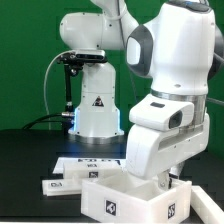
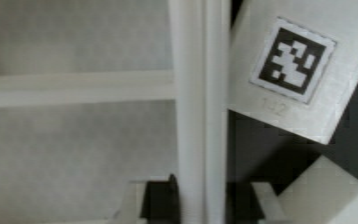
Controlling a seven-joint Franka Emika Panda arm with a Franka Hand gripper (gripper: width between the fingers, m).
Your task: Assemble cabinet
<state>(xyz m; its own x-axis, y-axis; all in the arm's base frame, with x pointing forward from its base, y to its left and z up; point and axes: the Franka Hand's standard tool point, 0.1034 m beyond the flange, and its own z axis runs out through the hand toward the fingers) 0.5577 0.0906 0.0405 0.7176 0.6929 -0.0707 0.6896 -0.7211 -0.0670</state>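
Observation:
The white cabinet box [image 1: 120, 198] stands at the front of the black table, with marker tags on its front face. My gripper [image 1: 169, 181] reaches down into its top on the exterior view's right, mostly hidden by the arm's hand. In the wrist view the box's thin upright wall [image 2: 197, 90] runs between my two dark fingers [image 2: 158, 203], which sit close against it on both sides, so the gripper [image 2: 202, 205] looks shut on that wall. An inner shelf [image 2: 69, 88] meets the wall. A flat white panel with a tag [image 2: 291, 62] lies beside the box.
The marker board [image 1: 93, 160] lies behind the box. A loose flat white panel [image 1: 55, 184] with a tag lies at the exterior view's left of the box. The arm's base [image 1: 97, 110] and a dark stand with cables [image 1: 68, 85] rise at the back.

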